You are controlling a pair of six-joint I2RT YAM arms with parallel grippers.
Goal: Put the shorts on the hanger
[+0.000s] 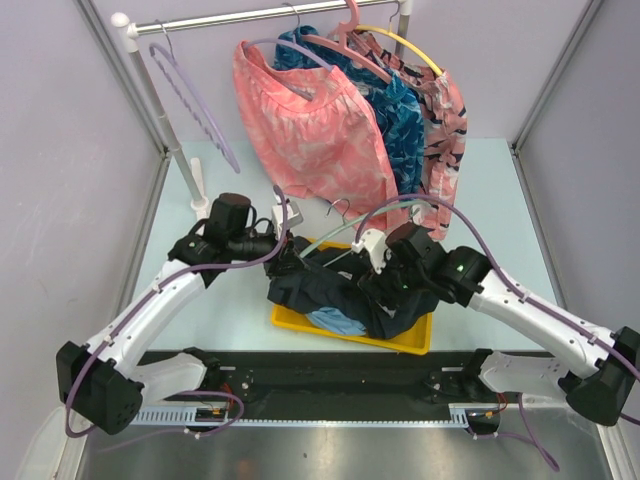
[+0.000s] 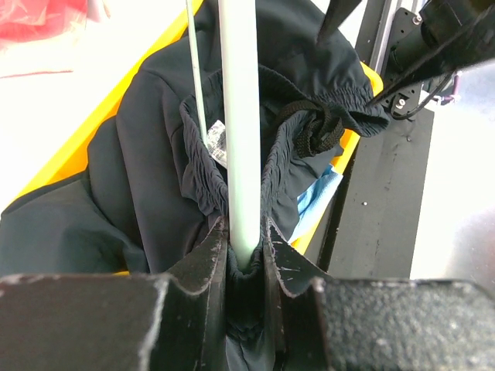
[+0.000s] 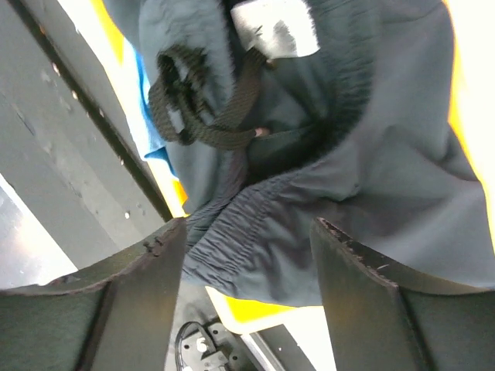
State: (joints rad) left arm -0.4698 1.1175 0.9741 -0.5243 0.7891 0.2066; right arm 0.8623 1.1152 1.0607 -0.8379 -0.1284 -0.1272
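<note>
The dark navy shorts (image 1: 330, 290) lie bunched over the yellow tray (image 1: 415, 345). The pale mint-green hanger (image 1: 330, 240) runs across them, its silver hook (image 1: 342, 207) at the back. My left gripper (image 1: 285, 262) is shut on the hanger's bar (image 2: 241, 139), with shorts fabric (image 2: 139, 154) pinched alongside it. The elastic waistband and black drawstring (image 2: 321, 127) sit just beyond the bar. My right gripper (image 1: 385, 285) is open, its jaws standing wide on either side of the waistband (image 3: 247, 232) without closing on it. The drawstring knot (image 3: 201, 116) shows above.
A light blue garment (image 1: 335, 322) lies under the shorts in the tray. Pink and blue patterned clothes (image 1: 320, 120) hang on a rail at the back with a pink hanger (image 1: 350, 40) and a lavender hanger (image 1: 190, 95). A black strip (image 1: 320, 375) runs along the near edge.
</note>
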